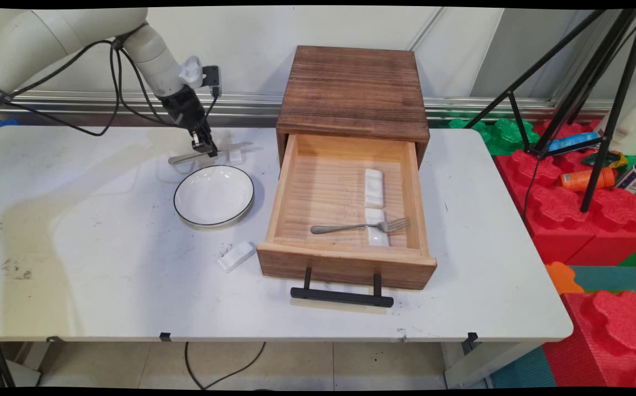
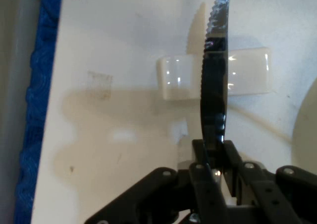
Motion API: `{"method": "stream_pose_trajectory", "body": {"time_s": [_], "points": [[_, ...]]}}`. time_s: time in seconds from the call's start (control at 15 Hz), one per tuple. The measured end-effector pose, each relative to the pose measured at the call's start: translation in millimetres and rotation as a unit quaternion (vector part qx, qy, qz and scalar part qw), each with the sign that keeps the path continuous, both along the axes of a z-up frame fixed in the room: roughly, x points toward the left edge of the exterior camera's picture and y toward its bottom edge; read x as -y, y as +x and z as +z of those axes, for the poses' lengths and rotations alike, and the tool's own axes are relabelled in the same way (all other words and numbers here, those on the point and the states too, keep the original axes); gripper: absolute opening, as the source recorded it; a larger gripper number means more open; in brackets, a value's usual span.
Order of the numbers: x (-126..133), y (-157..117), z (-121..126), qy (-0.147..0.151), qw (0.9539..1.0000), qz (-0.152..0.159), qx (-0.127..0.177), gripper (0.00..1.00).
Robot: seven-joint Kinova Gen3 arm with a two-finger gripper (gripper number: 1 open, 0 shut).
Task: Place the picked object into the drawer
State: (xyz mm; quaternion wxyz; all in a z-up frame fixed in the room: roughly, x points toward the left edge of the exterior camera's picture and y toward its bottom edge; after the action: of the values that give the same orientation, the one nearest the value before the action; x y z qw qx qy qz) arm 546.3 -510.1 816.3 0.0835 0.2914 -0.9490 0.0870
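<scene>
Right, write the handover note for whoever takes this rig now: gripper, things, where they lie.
Gripper: shut on the knife, held blade flat, behind the bowl.
The knife crosses over a white rest on the table; contact cannot be told.
Drawer: pulled open from the wooden box. Inside, a fork lies across the nearer rest; the farther rest is bare.
Another rest lies on the table by the drawer's front left corner.
The bowl is empty.
</scene>
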Motion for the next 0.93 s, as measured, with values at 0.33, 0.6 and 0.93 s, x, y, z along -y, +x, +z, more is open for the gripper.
{"method": "stream_pose_trajectory", "body": {"time_s": [0.33,0.6,0.93], "points": [[-15,4,30,-0.036,0.9985,0.041,-0.002,0.0],[-37,1,65,-0.069,0.996,0.056,-0.007,0.0],[-66,-16,116,-0.115,0.9919,0.053,-0.016,0.0]]}}
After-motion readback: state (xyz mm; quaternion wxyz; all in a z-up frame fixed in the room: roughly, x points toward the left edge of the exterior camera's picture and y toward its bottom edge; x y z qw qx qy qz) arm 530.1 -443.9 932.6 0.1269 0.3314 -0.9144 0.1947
